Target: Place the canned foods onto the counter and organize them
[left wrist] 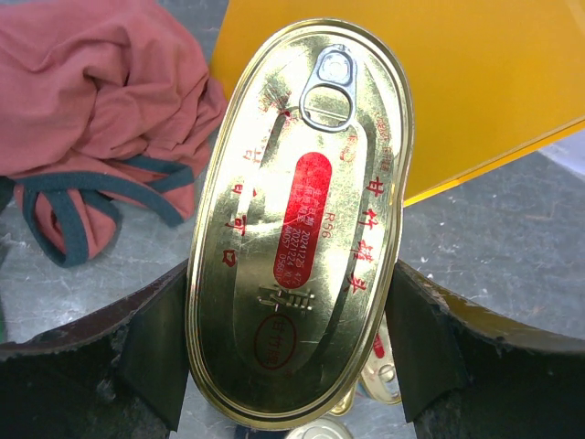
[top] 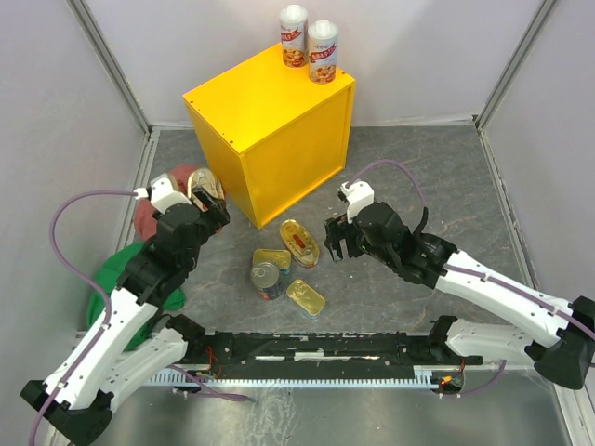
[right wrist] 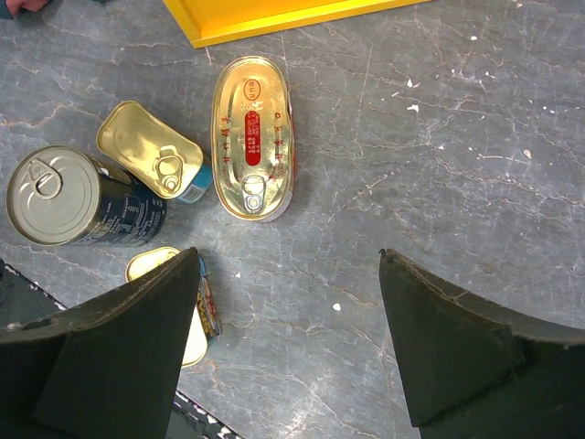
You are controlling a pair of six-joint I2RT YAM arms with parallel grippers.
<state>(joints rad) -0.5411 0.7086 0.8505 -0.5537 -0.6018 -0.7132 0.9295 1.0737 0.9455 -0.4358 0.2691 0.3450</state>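
Left gripper (left wrist: 291,352) is clamped across the narrow width of an oval tin (left wrist: 306,201), one finger on each long edge near its lower end, with the lid facing my wrist camera and the pull-tab end pointing away from me. I judge this to be the carry step: the tin is off the floor, beside the near-left side of the counter (top: 251,98) and not yet over its top. Two tall cans (top: 294,35) already stand together at the counter's far corner.

The next move calls for raising the tin above the top's edge, going right over the bare yellow surface and laying it down flat, short of the tall cans.

My left arm stretches forward from its base, past the green cloth (top: 112,269) and red cloth (left wrist: 91,110). My right gripper (right wrist: 291,338) hangs open and empty over bare floor, just right of a second oval tin (right wrist: 251,137), two flat tins (right wrist: 155,151) and the dark can (right wrist: 55,195).
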